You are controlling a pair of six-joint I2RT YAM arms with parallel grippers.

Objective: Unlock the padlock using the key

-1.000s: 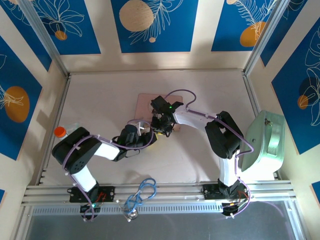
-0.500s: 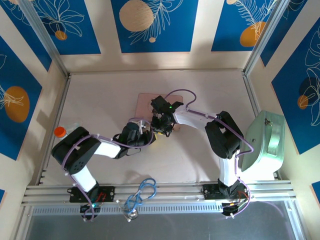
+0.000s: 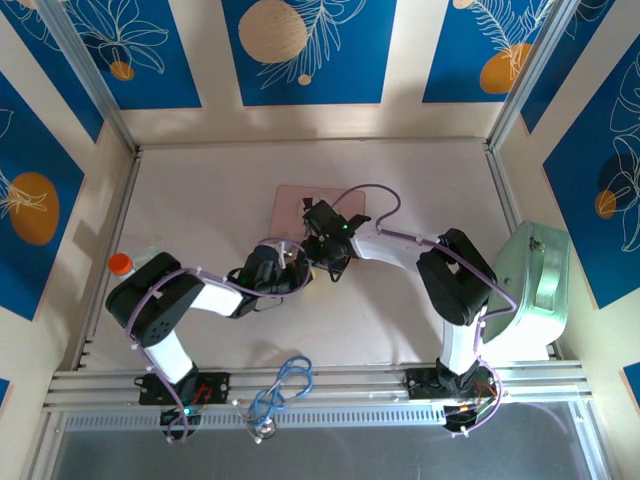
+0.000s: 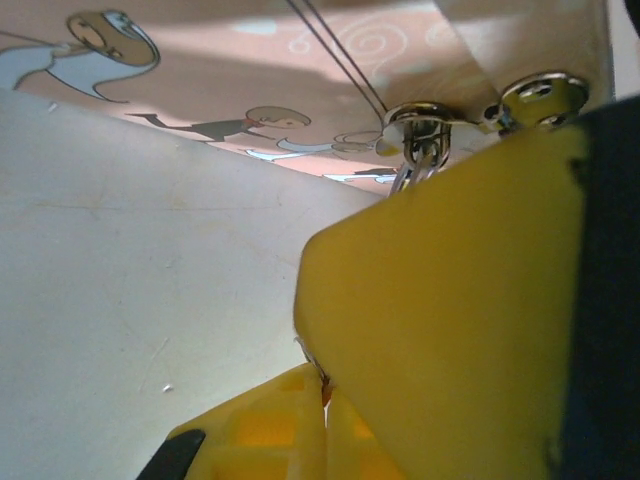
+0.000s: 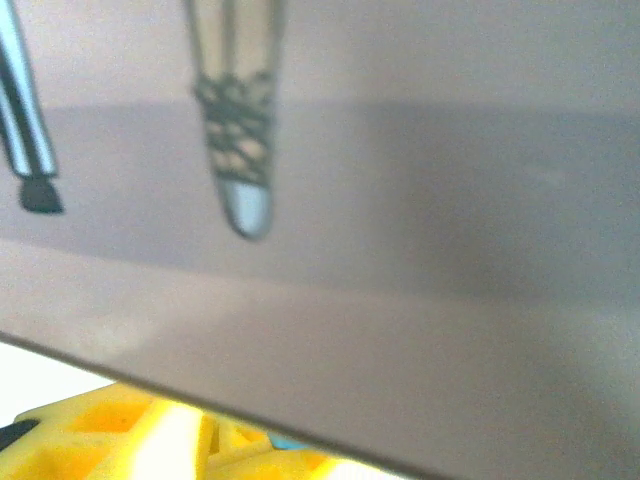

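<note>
The left arm (image 3: 190,295) and right arm (image 3: 400,243) bend inward, nearly meeting. The left pincer (image 4: 322,385) is pressed closed. How wide the right pincer (image 3: 325,252) stands is unclear.

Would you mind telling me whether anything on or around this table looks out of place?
A mint-green case rests askew over the table's right rail, and a blue cable lies loosely coiled on the front rail. Nothing looks spilled.

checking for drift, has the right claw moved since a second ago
Yes, slightly. In the overhead view the right claw has turned a little, its fingers staying in about the same place.
</note>
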